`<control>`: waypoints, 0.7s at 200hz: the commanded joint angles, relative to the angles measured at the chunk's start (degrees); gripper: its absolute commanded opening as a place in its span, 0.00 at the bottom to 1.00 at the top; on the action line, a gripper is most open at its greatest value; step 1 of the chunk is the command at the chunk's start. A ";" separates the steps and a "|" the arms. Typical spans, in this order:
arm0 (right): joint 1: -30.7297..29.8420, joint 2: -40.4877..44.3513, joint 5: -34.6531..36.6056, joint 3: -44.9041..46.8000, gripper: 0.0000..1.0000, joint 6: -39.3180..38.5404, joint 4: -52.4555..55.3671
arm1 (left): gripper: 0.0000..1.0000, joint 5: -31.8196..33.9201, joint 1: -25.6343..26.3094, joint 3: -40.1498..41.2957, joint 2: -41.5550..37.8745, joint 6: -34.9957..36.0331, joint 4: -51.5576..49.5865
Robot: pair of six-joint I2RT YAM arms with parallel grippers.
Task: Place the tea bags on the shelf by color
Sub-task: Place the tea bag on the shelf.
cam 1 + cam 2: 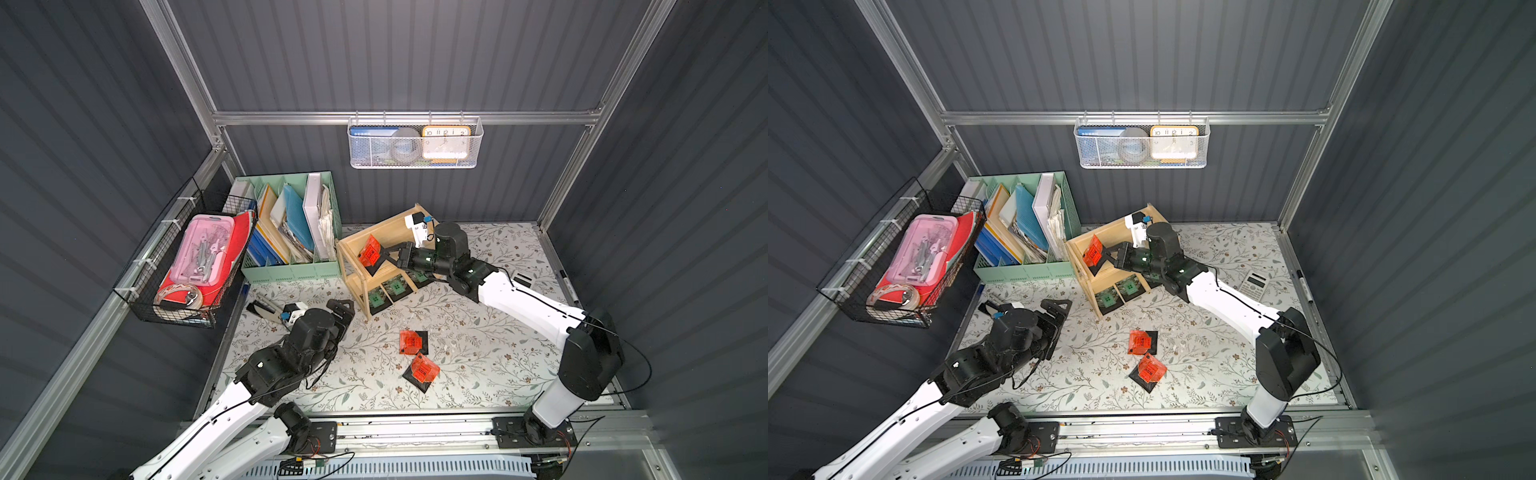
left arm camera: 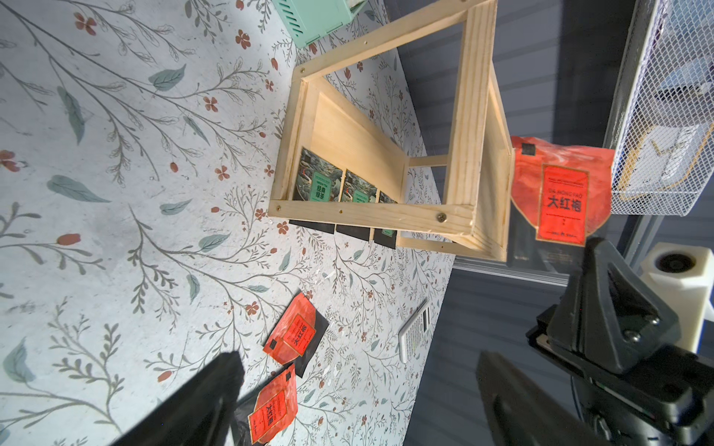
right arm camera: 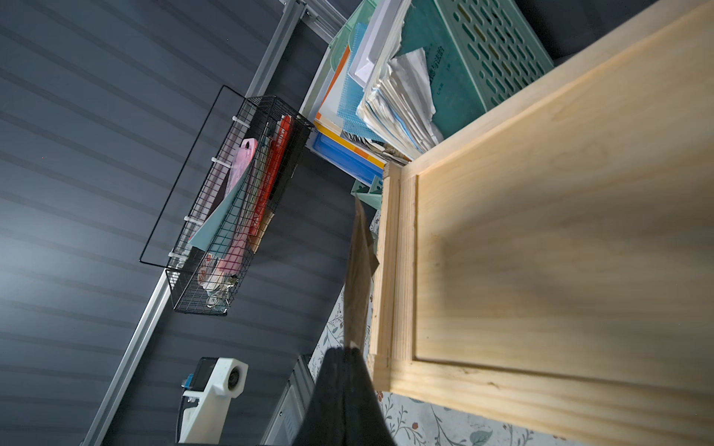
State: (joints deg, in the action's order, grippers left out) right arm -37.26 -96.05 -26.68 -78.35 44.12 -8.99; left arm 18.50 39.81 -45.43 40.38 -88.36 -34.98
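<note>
The light wooden shelf [image 1: 392, 232] [image 1: 1115, 237] stands at the back of the table. My right gripper [image 1: 385, 255] [image 3: 345, 349] is shut on an orange-red tea bag [image 1: 369, 254] [image 1: 1092, 254] [image 2: 562, 189], held tilted at the left end of the top board [image 3: 541, 251]. Three green tea bags [image 1: 377, 298] [image 1: 1128, 287] [image 2: 318, 181] lie in a row on the lower board. Two more orange-red tea bags [image 1: 411, 342] [image 1: 424, 369] [image 2: 295, 334] lie on the floral mat. My left gripper [image 1: 343, 309] [image 2: 359, 367] hovers open and empty left of the shelf.
A mint-green file organizer [image 1: 291, 266] stands just left of the shelf. A black wire basket [image 1: 187, 266] hangs on the left wall and a white mesh basket [image 1: 415, 143] on the back wall. A calculator [image 1: 1254, 284] and a pen [image 1: 1304, 286] lie at the right.
</note>
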 commanded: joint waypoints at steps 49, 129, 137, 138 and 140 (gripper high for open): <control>0.09 -2.03 2.33 -1.59 0.00 1.02 -1.90 | 1.00 1.64 -0.12 1.66 -1.27 -1.38 -1.93; -0.67 -3.88 2.63 -0.78 0.00 2.46 -3.57 | 1.00 1.73 -0.13 1.97 -1.75 -1.73 -2.17; -0.64 -4.01 2.89 -0.71 0.00 2.60 -3.54 | 1.00 1.74 -0.16 1.97 -1.88 -1.69 -2.22; -0.72 -4.03 2.92 -0.64 0.00 2.62 -3.51 | 1.00 1.77 -0.13 1.99 -1.88 -1.71 -2.21; -0.76 -4.05 2.94 -0.64 0.00 2.68 -3.63 | 1.00 1.75 -0.10 1.98 -1.84 -1.73 -2.20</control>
State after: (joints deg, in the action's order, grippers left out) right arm -37.45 -99.63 -24.75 -78.52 46.17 -10.70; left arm 18.94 39.81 -44.45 39.09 -89.58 -35.57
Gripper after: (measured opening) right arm 0.048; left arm 0.997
